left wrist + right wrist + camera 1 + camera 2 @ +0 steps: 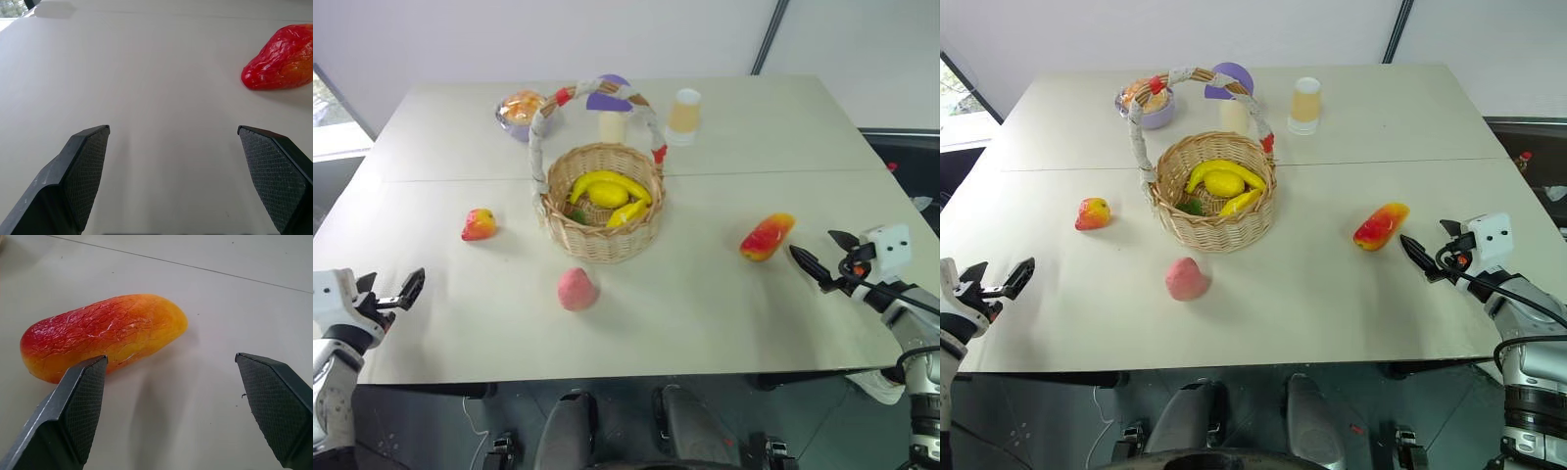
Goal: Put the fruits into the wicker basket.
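Nearest to us in the left eye view were our two grippers at the lower corners of the frame. The left gripper, at lower left, was spread wide and empty above the table; the right gripper, at lower right, was likewise released and gripped nothing. Just beside the right gripper, at centre right, lay the mango-like fruit, apart from the fingertips; in the right wrist view it sat ahead of one finger. The pink peach-like fruit rested in the lower middle, in front of the wicker basket. The small red-yellow fruit lay at centre left, well apart from the basket. None of the three was inside. The basket, in the middle, held yellow bananas. Behind it, toward the top, stood a purple bowl, a purple-capped mushroom and a pale orange cup.
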You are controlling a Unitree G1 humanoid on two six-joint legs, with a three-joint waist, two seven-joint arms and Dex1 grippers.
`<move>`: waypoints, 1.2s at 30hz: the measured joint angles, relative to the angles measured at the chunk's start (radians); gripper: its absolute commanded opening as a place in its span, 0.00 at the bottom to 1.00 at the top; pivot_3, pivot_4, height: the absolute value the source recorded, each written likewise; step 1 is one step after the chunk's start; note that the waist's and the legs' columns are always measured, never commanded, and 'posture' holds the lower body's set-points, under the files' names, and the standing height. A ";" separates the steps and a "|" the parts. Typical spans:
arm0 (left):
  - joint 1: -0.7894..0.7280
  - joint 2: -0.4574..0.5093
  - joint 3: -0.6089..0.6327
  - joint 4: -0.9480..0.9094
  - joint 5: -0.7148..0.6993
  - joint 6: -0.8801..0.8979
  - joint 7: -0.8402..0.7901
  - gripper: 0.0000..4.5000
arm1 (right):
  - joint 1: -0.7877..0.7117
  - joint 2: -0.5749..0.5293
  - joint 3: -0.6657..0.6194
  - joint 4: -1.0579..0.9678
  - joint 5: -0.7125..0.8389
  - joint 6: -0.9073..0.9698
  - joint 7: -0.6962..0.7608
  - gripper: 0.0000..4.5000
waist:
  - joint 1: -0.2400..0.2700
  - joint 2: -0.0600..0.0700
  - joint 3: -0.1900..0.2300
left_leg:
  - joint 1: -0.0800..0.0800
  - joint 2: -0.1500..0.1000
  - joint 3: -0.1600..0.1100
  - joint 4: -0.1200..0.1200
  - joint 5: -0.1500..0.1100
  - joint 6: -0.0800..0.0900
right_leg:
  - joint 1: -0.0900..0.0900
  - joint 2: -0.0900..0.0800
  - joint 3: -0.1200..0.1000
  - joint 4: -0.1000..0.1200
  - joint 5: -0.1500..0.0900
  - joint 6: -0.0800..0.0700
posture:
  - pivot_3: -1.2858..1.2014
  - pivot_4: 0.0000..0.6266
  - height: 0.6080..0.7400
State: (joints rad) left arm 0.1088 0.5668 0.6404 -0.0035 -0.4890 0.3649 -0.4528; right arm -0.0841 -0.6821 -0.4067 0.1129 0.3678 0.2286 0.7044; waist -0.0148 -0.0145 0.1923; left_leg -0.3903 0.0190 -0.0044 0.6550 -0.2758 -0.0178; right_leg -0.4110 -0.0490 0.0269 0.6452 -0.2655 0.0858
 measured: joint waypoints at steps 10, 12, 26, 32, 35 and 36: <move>-0.043 0.027 -0.038 -0.008 0.037 0.001 0.017 1.00 | -0.006 -0.005 0.000 -0.047 0.001 -0.006 -0.011 0.97 | 0.000 0.000 0.000 | 0.000 0.000 0.000 0.000 0.000 0.000 | 0.000 0.000 0.000 0.000 0.000 0.000 | 0.52 0.24 1.00; -0.054 0.030 -0.040 -0.020 0.034 0.008 0.013 1.00 | -0.018 -0.013 0.000 -0.082 0.010 0.012 -0.008 0.97 | -0.001 0.000 0.000 | 0.000 0.000 0.000 0.000 0.000 0.000 | 0.000 0.000 0.000 0.001 0.000 0.000 | 0.52 0.24 1.00; -0.299 0.241 -0.275 -0.049 0.085 0.241 -0.061 1.00 | -0.206 -0.117 0.250 -0.678 0.323 0.378 0.116 0.97 | 0.000 0.000 0.000 | 0.000 0.000 -0.002 0.001 0.000 0.000 | 0.000 0.002 -0.001 0.002 0.000 0.000 | 0.52 0.24 1.00; -0.439 0.255 -0.417 0.057 0.166 0.255 -0.085 1.00 | -0.307 -0.040 0.419 -0.736 0.302 0.405 0.071 0.97 | 0.001 -0.001 0.000 | -0.002 -0.002 -0.002 0.002 0.000 0.000 | -0.001 0.001 -0.001 0.001 0.000 0.001 | 0.52 0.24 1.00; -0.483 0.255 -0.476 0.121 0.207 0.240 -0.119 1.00 | -0.309 -0.026 0.463 -0.736 0.280 0.403 0.069 0.97 | 0.002 -0.001 0.000 | -0.002 -0.002 -0.002 0.002 0.000 0.000 | -0.002 0.001 -0.001 0.002 0.000 0.001 | 0.52 0.24 1.00; -0.500 0.255 -0.496 0.148 0.223 0.228 -0.134 1.00 | -0.309 -0.017 0.475 -0.736 0.274 0.401 0.069 0.97 | 0.002 -0.001 0.000 | -0.002 -0.002 -0.002 0.002 0.000 0.000 | -0.002 0.001 -0.001 0.002 0.000 0.001 | 0.52 0.24 1.00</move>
State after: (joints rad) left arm -0.3916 0.8216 0.1441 0.1442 -0.2657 0.5932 -0.5865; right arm -0.3935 -0.6994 0.0685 -0.6229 0.6421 0.6293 0.7737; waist -0.0130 -0.0159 0.1925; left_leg -0.3926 0.0169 -0.0059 0.6567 -0.2756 -0.0179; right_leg -0.4128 -0.0483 0.0258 0.6469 -0.2651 0.0864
